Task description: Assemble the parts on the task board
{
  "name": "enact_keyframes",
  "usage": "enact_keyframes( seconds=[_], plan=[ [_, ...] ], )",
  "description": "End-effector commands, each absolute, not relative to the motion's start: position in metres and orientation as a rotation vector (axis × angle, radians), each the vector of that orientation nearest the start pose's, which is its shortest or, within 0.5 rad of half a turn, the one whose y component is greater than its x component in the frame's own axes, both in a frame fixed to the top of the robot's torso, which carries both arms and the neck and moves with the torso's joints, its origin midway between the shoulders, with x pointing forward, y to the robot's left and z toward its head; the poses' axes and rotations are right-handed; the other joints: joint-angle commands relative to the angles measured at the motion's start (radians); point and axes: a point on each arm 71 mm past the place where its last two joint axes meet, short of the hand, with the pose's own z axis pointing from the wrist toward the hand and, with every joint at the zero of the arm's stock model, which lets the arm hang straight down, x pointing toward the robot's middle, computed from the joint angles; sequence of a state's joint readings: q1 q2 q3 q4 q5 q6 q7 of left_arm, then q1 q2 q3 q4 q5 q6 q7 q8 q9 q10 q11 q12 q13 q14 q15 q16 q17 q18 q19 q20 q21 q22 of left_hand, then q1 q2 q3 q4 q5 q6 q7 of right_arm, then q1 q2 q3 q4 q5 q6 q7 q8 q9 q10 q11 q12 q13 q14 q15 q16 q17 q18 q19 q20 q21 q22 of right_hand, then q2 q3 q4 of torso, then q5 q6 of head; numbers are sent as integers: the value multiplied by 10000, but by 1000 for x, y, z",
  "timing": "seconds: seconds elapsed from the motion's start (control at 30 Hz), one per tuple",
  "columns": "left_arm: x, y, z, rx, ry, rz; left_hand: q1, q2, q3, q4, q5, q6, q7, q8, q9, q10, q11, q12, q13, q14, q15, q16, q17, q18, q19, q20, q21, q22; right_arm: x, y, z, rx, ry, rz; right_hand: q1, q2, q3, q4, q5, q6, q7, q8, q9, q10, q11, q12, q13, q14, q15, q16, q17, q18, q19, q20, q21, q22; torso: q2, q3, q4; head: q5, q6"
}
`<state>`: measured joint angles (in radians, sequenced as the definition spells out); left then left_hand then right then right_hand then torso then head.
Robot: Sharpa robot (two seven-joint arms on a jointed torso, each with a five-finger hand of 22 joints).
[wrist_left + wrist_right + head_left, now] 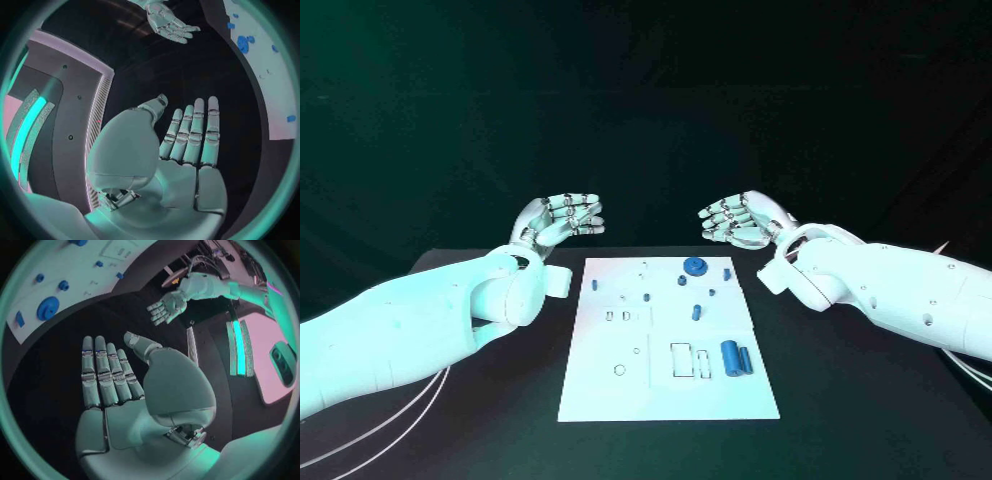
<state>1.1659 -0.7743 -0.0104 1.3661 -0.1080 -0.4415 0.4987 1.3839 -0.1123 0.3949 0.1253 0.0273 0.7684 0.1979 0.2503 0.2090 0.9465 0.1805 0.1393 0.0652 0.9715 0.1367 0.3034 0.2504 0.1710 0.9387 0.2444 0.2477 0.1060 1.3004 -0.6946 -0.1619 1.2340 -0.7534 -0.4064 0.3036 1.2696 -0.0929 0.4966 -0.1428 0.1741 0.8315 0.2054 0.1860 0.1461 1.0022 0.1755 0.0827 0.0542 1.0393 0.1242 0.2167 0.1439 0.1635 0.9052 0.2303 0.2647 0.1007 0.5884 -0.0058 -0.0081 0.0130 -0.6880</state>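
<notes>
The left hand (pixel 560 219) and right hand (pixel 744 220) hover beyond the board's far end, fingers extended, holding nothing. Between and before them, the white rectangular task board (pixel 661 400) lies mid-tabletop (pixel 877 400), carrying small blue parts: a round disc (pixel 694 265), two larger cylinders (pixel 736 357) and several smaller pegs. No writing is legible.

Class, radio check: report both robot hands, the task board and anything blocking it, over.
Left robot hand open, empty, beyond the board's far left corner. Right robot hand open, empty, far right. Task board untouched, blue parts on it. Nothing in the way.
</notes>
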Motion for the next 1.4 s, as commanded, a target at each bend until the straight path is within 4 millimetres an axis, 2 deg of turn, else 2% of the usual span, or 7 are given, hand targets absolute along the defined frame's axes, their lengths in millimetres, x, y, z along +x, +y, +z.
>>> enact_keyframes(
  seconds=[0.03, 0.23, 0.33, 0.5, 0.77, 1.1, 1.4],
  plan=[
    [510, 224, -179, -9697, 12656, -14162, 83, -82, 203, -147, 220, 58, 251, 228, 164, 177, -22, 2, 85, 72, -61, 176, 243, 137, 143, -80, 187, 190, 540, -207, -171, 1319, 15529, 9815, 289, -184, 263, -174, -20, 268, 150, 215, 137, 430, -81, -70, 130, 523, -114, 295, 295, 190, 556, -137, 397, 263, 293, -7, 3, -35, 63],
    [497, 221, -170, -9368, 12970, -14626, 115, -221, 274, -237, 220, 87, 222, 221, 183, 328, -68, -197, 47, 359, -166, 501, 604, 126, 477, -224, 429, 280, 540, -203, -164, -861, 16145, 8275, 404, -414, -238, -136, -149, 1007, -171, 194, 324, 1520, -535, -191, 207, 2352, -831, 1995, 2043, 119, 1508, -949, 2877, 1848, 551, 7, 73, -82, 16],
    [491, 221, -165, -9289, 13066, -14824, 119, -266, 286, -278, 220, 95, 214, 216, 191, 379, -86, -279, 41, 442, -205, 676, 773, 120, 589, -282, 547, 332, 539, -201, -162, -1733, 16288, 7507, 225, -646, -45, 10, -150, 1223, -297, 104, 455, 1853, -695, -203, 297, 2950, -1075, 3690, 3387, 149, 1835, -1154, 4199, 2774, 716, -3, 66, -109, 37],
    [482, 218, -155, -9121, 13135, -15321, 96, -336, 262, -314, 219, 70, 194, 192, 194, 406, -95, -377, 37, 458, -228, 881, 968, 107, 668, -326, 673, 393, 540, -196, -157, -2825, 16305, 6387, -59, -1031, 439, 318, -152, 1224, -368, -42, 674, 1632, -734, -196, 391, 3300, -1073, 5542, 4722, 162, 2060, -1246, 5360, 3770, 959, -35, 71, -167, 87],
    [468, 209, -139, -8779, 13173, -16102, 4, -364, 177, -352, 220, -35, 145, 139, 224, 414, -15, -632, 47, -511, -86, 1236, 1406, 44, 513, -283, 1076, 660, 543, -186, -154, -3727, 16157, 5147, -148, -1246, 535, 640, -203, 1141, -434, -80, 976, 1175, -737, -166, 513, 4274, -1065, 8672, 7781, -396, 3749, -1254, 8289, 7663, 1246, -90, 110, -213, 203],
    [462, 202, -130, -8697, 13191, -16494, -8, -318, 123, -398, 219, -61, 180, 126, 262, 429, -32, -717, 53, -690, -132, 1782, 1801, 48, 593, -363, 1806, 1119, 547, -173, -153, -4024, 16131, 4840, -136, -1273, 649, 784, -182, 1147, -454, -50, 1168, 1196, -750, -144, 610, 4498, -1071, 9876, 9056, -655, 4420, -1256, 9519, 9363, 1473, -93, 225, -222, 242],
    [461, 200, -126, -8696, 13193, -16631, -20, -297, 110, -400, 220, -76, 204, 117, 272, 412, -33, -726, 51, -748, -141, 1932, 1904, 42, 557, -382, 2026, 1264, 552, -164, -157, -4150, 16373, 4733, -151, -1276, 703, 857, -167, 1129, -441, -45, 1253, 1128, -732, -164, 634, 4556, -1055, 10282, 9476, -721, 4563, -1241, 9845, 9816, 1595, -79, 293, -227, 272]
  ],
)
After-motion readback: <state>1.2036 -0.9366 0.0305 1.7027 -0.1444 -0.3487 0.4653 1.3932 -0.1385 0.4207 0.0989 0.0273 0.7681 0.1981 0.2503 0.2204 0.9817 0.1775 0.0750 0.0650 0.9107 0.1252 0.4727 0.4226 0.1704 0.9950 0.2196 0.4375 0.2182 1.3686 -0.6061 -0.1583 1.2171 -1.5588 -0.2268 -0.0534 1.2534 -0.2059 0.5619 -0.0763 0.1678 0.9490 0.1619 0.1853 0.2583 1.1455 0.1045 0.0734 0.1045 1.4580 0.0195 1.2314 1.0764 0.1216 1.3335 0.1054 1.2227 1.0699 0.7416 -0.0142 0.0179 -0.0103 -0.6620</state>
